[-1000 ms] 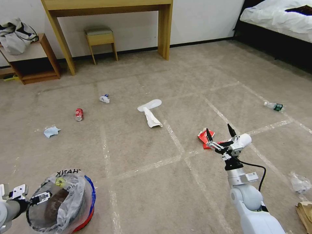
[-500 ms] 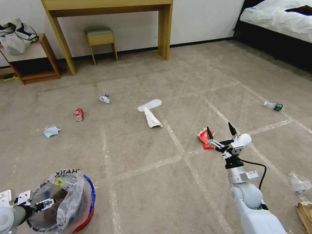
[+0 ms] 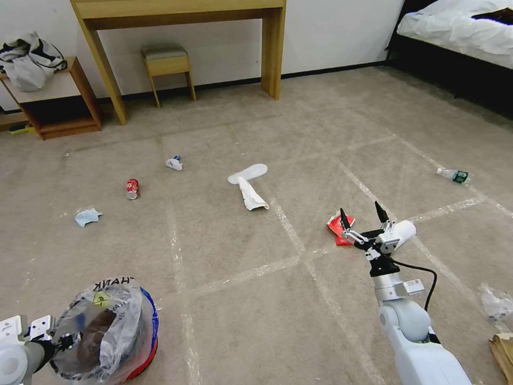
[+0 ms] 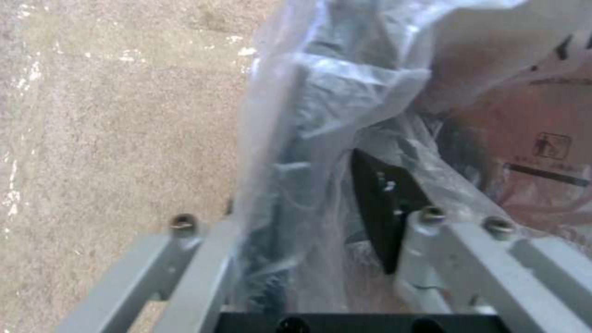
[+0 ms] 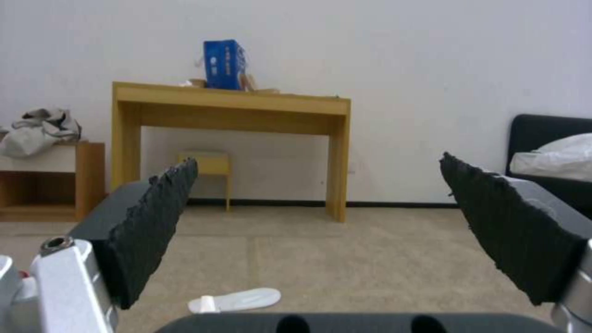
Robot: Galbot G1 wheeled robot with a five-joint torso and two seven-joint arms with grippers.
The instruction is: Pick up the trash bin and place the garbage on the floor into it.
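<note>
The trash bin, a red bucket lined with a clear lettered bag, sits low at my near left. My left gripper is closing on its rim; in the left wrist view one black pad lies inside the bag. My right gripper hangs open and empty just right of a red wrapper; its pads stand wide apart. Garbage on the carpet: a red can, a blue cloth, a crumpled paper, a clear bottle, a brown paper bag.
A white slipper and a white scrap lie mid-floor. A crumpled clear plastic lies at the near right. A wooden desk and stool stand at the back wall, a low shelf with a clothes bundle at the left, a bed at the right.
The left arm has sunk a little toward me with the bin's rim between its fingers. The head view has shifted slightly. The right gripper has barely moved and stays open.
</note>
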